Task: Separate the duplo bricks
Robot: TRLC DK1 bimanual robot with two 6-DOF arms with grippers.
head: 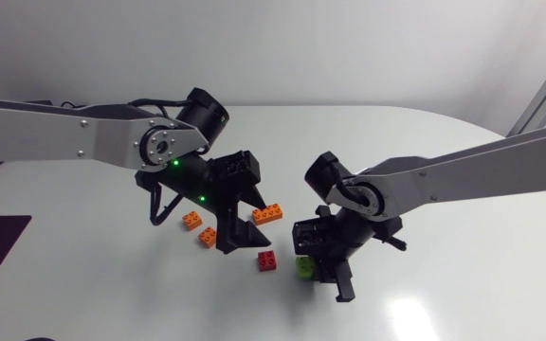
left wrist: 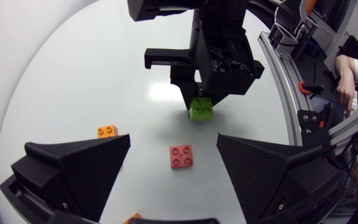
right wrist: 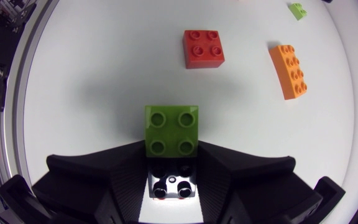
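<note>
Left gripper (head: 243, 242) hangs over the table with its fingers spread wide and nothing between them, just left of the red brick (head: 267, 260). Two small orange bricks (head: 191, 221) lie farther left of the red brick, and a long orange brick (head: 268, 214) lies just behind it. Studs up and touching nothing, the red brick sits ahead of the spread fingers, so the left arm looks nearer for any pick. Just right of the red brick, the square green brick (head: 305, 266) sits on a dark studded brick. The right gripper (right wrist: 171, 149) pinches the dark brick's near end from both sides, the right arm bent steeply down.
</note>
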